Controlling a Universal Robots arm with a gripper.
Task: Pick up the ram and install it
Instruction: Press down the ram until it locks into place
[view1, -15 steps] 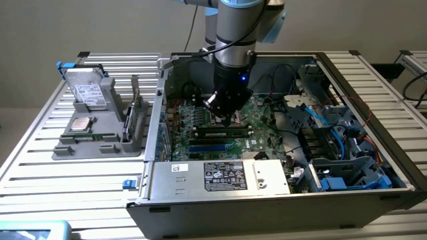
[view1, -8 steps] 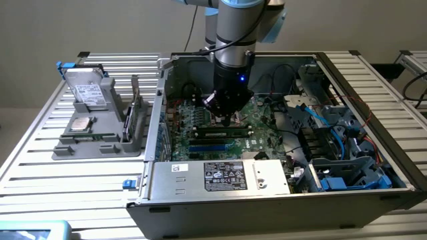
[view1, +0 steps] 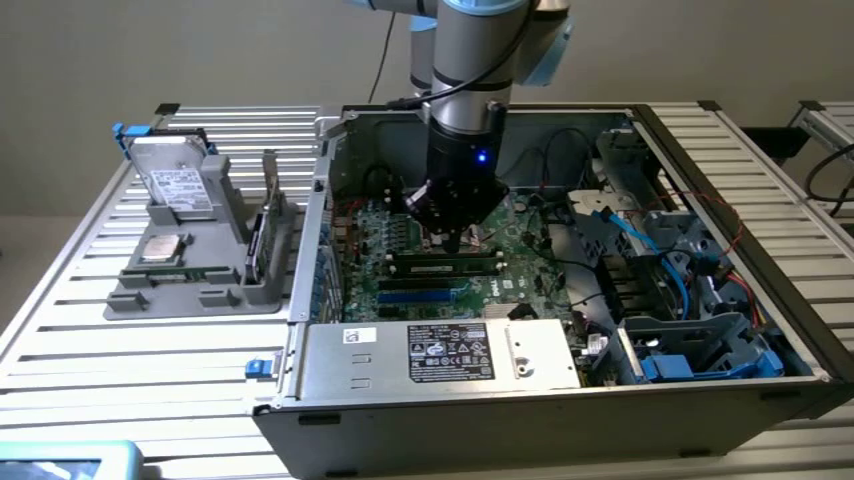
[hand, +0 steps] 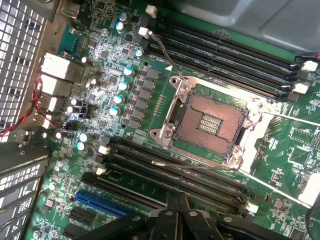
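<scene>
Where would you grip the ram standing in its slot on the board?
Probably its top long edge near the middle, from straight above, jaws across its two flat faces. The ram stands on edge in the slot, so only that upper edge is free.

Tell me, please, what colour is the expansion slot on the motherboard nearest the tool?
Blue. The slot shows best in the wrist view, beside the black memory slots and close to the tool.
</scene>
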